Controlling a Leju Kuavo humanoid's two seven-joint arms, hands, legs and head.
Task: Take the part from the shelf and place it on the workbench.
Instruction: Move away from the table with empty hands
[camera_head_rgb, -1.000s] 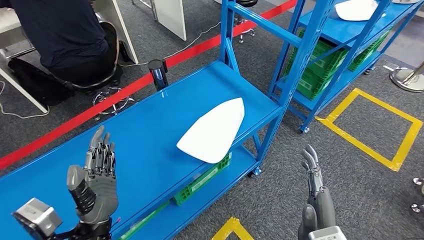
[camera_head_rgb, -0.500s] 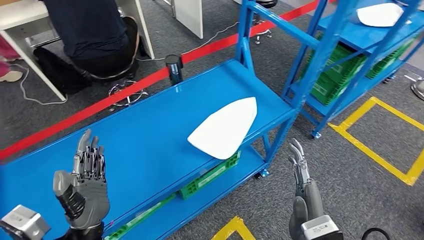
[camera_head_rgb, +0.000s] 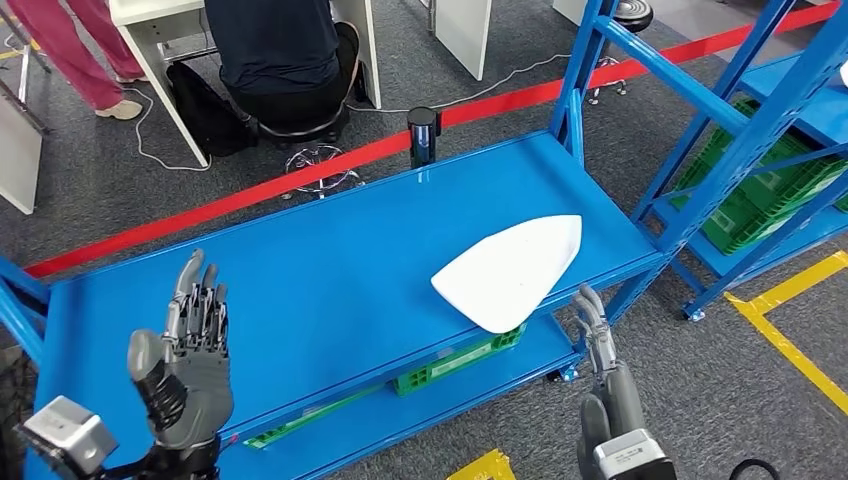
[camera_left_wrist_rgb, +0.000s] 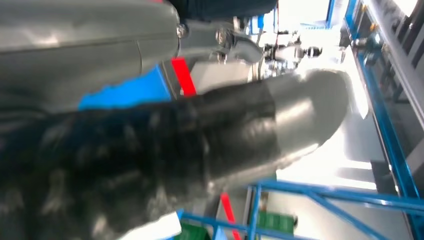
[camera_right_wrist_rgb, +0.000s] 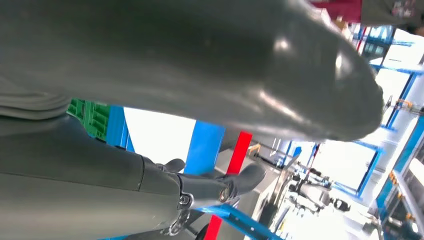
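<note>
As we see it, part (camera_head_rgb: 512, 271): flat on shelf (camera_head_rgb: 330, 290).
Left hand (camera_head_rgb: 185, 365): released, raised.
Right hand (camera_head_rgb: 605, 370): released, beside shelf edge.

Behind the rack you see a red barrier belt (camera_head_rgb: 300, 180), a black post (camera_head_rgb: 422, 135) holding it, a seated person (camera_head_rgb: 275, 50) at a white desk (camera_head_rgb: 165, 10), and green crates (camera_head_rgb: 765, 200) at far right.

Left wrist view's robot hand (camera_left_wrist_rgb: 150, 145) is blurred.
</note>
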